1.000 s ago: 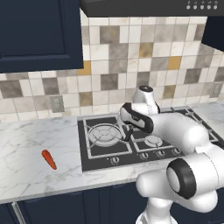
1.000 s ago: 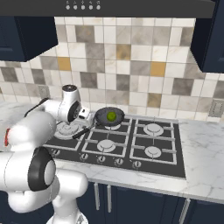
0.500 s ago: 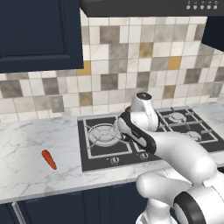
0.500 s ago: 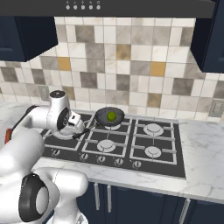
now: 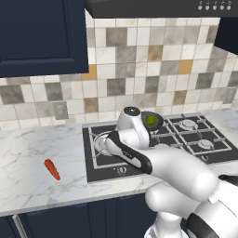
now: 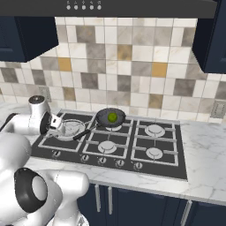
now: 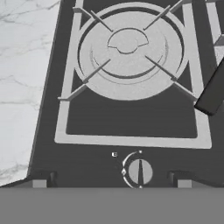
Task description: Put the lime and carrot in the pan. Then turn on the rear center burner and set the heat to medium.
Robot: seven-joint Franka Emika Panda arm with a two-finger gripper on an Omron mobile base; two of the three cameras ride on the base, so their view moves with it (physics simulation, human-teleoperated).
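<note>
Lime [image 6: 113, 117] sits in pan [image 6: 110, 118] on rear centre grate; pan handle [image 7: 214, 89] runs toward front left. Carrot [image 5: 52, 169] lies on worktop [image 5: 32, 153], well left of cooktop [image 6: 110, 145], long axis slanting from far left to near right. Gripper [image 6: 54, 122] hangs over large silver burner [image 7: 129, 52], jaws spread wide, nothing held. Judged next: fetch carrot, which lies left of jaws and nearer front edge. White marble worktop, tiled backsplash, dark blue cabinets, hood above.
</note>
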